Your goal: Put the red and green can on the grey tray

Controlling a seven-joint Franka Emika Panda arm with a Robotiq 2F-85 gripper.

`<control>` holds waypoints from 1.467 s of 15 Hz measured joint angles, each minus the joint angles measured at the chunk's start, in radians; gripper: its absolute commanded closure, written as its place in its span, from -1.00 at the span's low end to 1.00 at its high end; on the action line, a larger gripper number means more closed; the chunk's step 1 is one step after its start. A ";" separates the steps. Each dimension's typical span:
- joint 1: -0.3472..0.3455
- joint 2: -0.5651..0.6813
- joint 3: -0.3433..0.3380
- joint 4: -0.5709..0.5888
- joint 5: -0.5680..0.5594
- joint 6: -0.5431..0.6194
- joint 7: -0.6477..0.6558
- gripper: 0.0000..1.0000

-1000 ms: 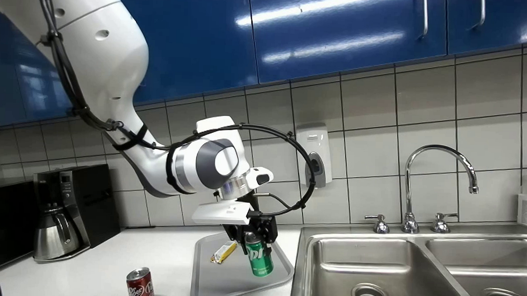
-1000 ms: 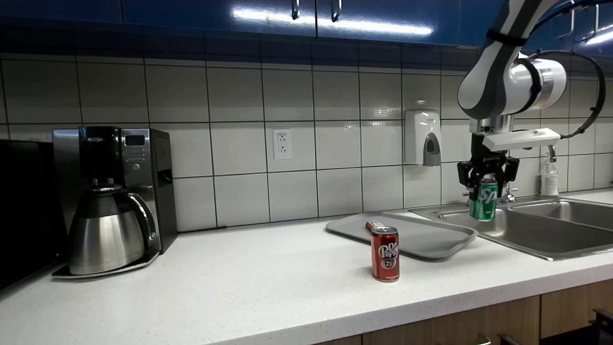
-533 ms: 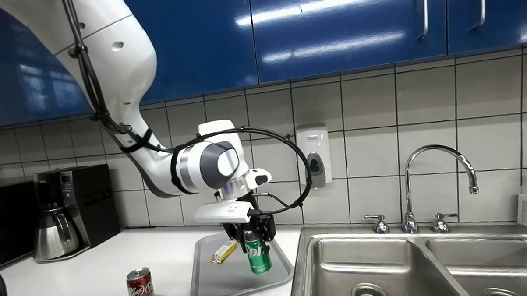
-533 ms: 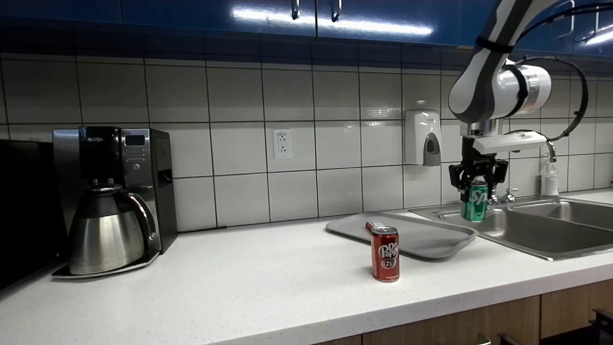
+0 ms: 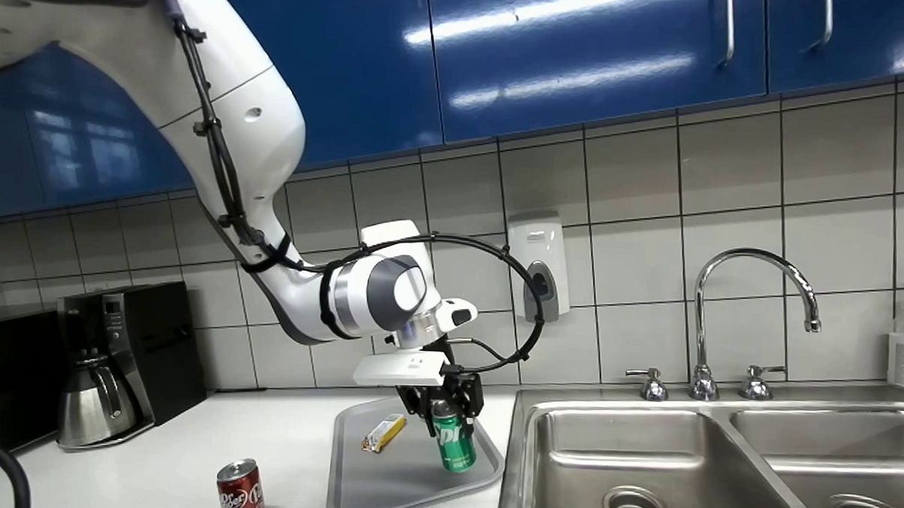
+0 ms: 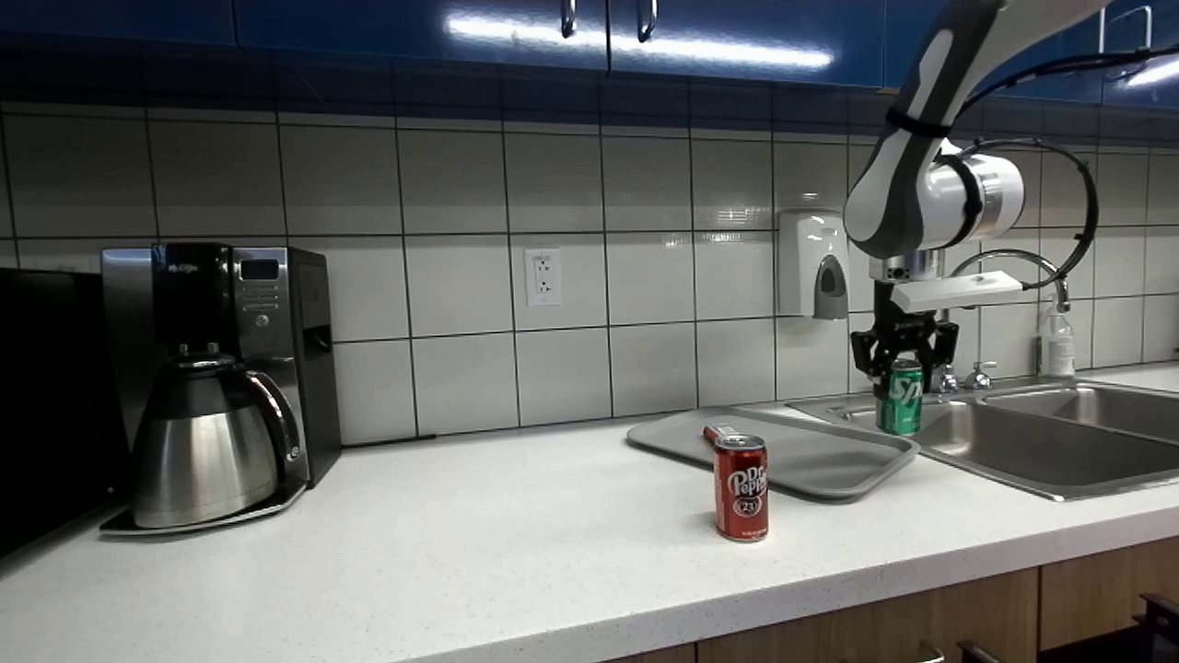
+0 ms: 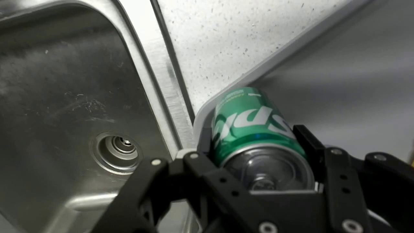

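Tool holds green can over grey tray

Black fingers clasp the can's upper half from both sides; in the wrist view its lower end overlaps a tray corner beside the sink. Whether can and tray touch, I cannot tell. The red can stands upright on the table, off the tray; a yellow item lies on the tray.

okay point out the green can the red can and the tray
Green can [image 7: 258, 131]: wrist view, its side wall.
Red can [image 6: 741, 491]: in an exterior view, printed front.
Tray [image 5: 407, 475]: in an exterior view, bare surface.
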 measured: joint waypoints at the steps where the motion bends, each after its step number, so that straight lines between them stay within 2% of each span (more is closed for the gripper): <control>1: 0.000 0.018 0.001 0.016 0.007 0.000 0.000 0.22; 12: 0.013 0.162 0.013 0.141 0.034 -0.003 -0.001 0.22; 13: 0.013 0.169 0.014 0.146 0.035 -0.003 -0.001 -0.78; 14: 0.013 0.175 0.014 0.149 0.036 -0.004 -0.001 -0.80; 16: 0.013 0.183 0.014 0.156 0.036 -0.006 -0.001 -0.99; 22: 0.014 0.176 0.015 0.174 0.037 -0.007 -0.001 -1.00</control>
